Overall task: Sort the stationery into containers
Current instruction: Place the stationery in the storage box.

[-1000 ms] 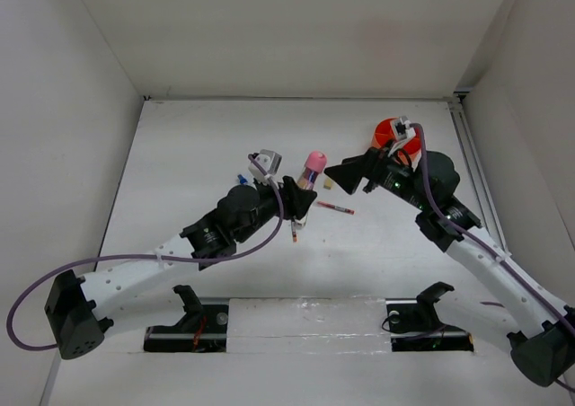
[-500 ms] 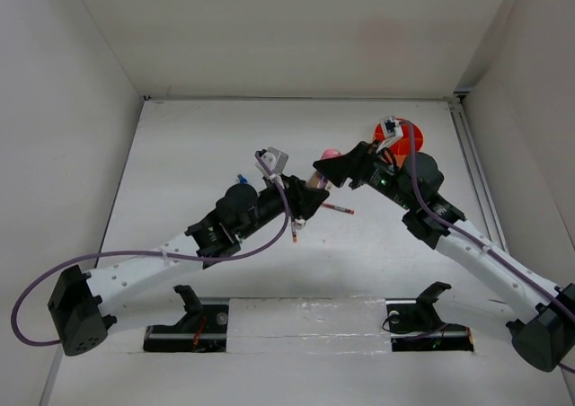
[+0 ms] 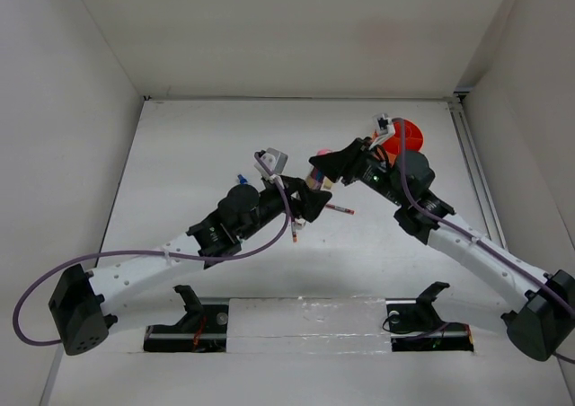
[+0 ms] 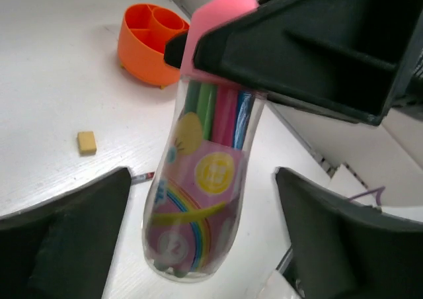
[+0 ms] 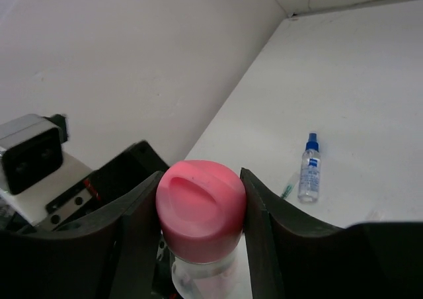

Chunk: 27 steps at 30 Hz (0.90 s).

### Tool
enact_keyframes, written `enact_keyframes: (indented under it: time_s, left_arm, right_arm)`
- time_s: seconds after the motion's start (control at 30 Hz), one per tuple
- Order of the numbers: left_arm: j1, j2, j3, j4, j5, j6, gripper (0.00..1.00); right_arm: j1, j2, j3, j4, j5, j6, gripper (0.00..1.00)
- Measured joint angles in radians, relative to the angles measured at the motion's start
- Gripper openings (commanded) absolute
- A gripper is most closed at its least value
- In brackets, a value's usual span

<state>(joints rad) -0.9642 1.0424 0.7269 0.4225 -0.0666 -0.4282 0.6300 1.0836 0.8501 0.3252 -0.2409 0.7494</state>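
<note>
My R tool (image 5: pixel 200 203) clamped pink-capped tube (image 4: pixel 206 147), L tool (image 4: pixel 201 186) wide; eraser (image 4: pixel 86 142) near the middle, red pen (image 3: pixel 339 209) unsorted outside tub (image 4: pixel 140 59).

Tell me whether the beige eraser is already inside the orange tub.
No, the beige eraser lies on the white table, well apart from the orange tub.

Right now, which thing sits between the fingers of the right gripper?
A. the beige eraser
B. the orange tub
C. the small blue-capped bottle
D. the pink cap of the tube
D: in the right wrist view the pink cap touches both fingers of the right gripper.
</note>
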Motion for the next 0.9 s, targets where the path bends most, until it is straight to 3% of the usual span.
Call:
enact_keyframes:
  time_s: [0.13,0.27,0.43,0.67,0.9]
  left_arm:
    - [-0.003,-0.006,0.01,-0.039,-0.048,-0.006,1.0]
    - [-0.003,-0.001,0.089,-0.186,-0.114,-0.019,1.0]
    - [-0.003,-0.002,0.196,-0.415,-0.246,-0.084,1.0]
    - [0.033,-0.017,0.293,-0.874,-0.466,-0.224,1.0]
    - [0.039,-0.018,0.33,-1.129,-0.563,-0.257,1.0]
  right_arm:
    - [0.006,0.031,0.002,-0.019,0.011,-0.058,0.0]
    - [-0.027,0.089,0.044,-0.056,0.047,-0.155,0.0]
    - [-0.172,0.2,0.129,-0.073,0.078,-0.242,0.0]
    - [-0.402,0.266,0.183,-0.109,0.121,-0.381,0.0]
    - [-0.507,0.364,0.378,-0.113,0.185,-0.535,0.0]
